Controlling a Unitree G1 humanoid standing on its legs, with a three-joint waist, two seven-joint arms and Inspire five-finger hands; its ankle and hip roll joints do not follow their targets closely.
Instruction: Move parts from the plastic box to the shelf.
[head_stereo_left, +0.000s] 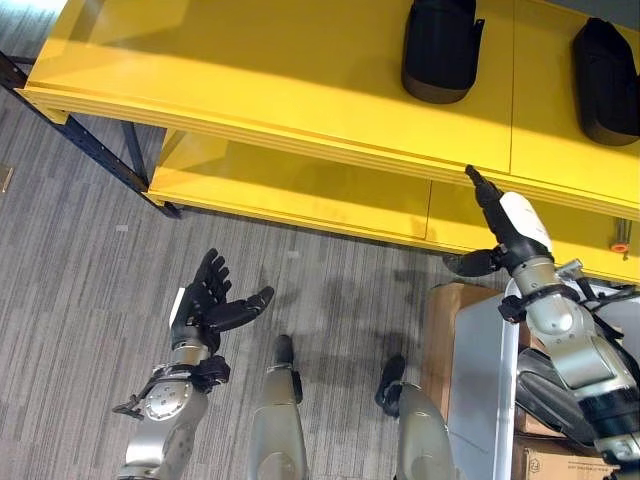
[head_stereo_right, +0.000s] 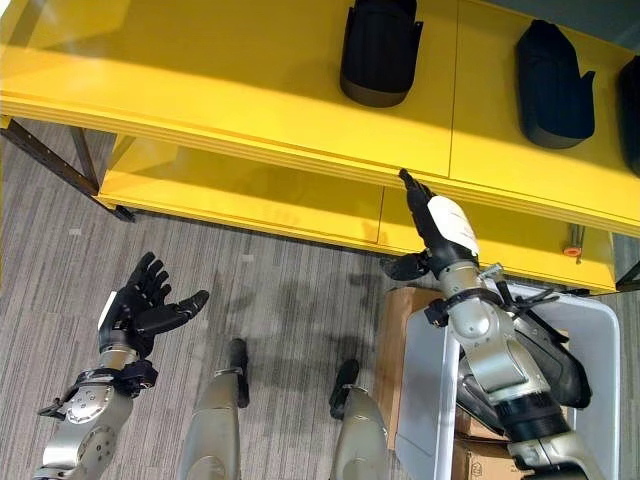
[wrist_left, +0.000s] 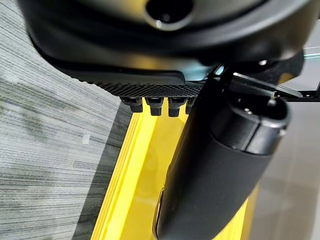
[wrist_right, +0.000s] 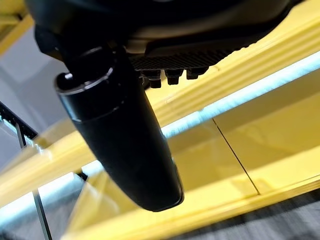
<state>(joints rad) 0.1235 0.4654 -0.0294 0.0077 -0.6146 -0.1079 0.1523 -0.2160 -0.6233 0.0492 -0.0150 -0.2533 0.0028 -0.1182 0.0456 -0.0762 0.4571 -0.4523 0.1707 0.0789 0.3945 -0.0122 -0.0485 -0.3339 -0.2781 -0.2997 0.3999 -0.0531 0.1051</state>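
While the right hand (head_stereo_right: 440, 228) reaches up with its fingers (head_stereo_right: 412, 187) straight and held together, their tips lie at the front edge of the shelf (head_stereo_right: 250, 90), and the hand holds nothing; its thumb sticks out to the side below. Its own wrist view shows the thumb and a row of fingertips before the yellow shelf edges, with nothing between them.

The left hand (head_stereo_left: 205, 303) hovers high over the grey carpet (head_stereo_left: 80, 290), well apart from the shelf, palm facing inward, fingers spread and empty, the thumb pointing toward the middle. In the left wrist view the thumb and fingertips stand in front of a yellow shelf edge and the carpet.

Two dark parts (head_stereo_right: 378, 45) and (head_stereo_right: 552, 85) lie on the top board of the shelf, apart from each other, both beyond the right hand. A third dark shape shows at the far right edge of the right eye view. A lower yellow board (head_stereo_left: 290, 190) sits beneath the top one.

The white box (head_stereo_right: 600, 345) stands at the robot's right, under the right arm, with a dark part (head_stereo_right: 555, 365) inside it, partly hidden by the arm. A brown carton (head_stereo_left: 445, 330) stands just beside the box.
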